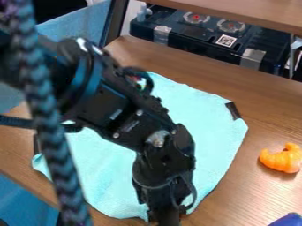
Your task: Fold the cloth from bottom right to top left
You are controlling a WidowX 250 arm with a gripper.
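One pale turquoise cloth (212, 137) is spread out pretty flat on the brown bench (265, 101). Black gripper (166, 217) is down at its bottom edge, but honestly I can't tell how far open the jaws are or if they've got any fabric. Some lumpy orange thing (282, 159) sits off to the right, plus something blue (288, 220) in the bottom right corner.

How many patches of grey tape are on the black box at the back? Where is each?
2: one patch near the left end of the box, another patch towards its right. The shelf may hide more.
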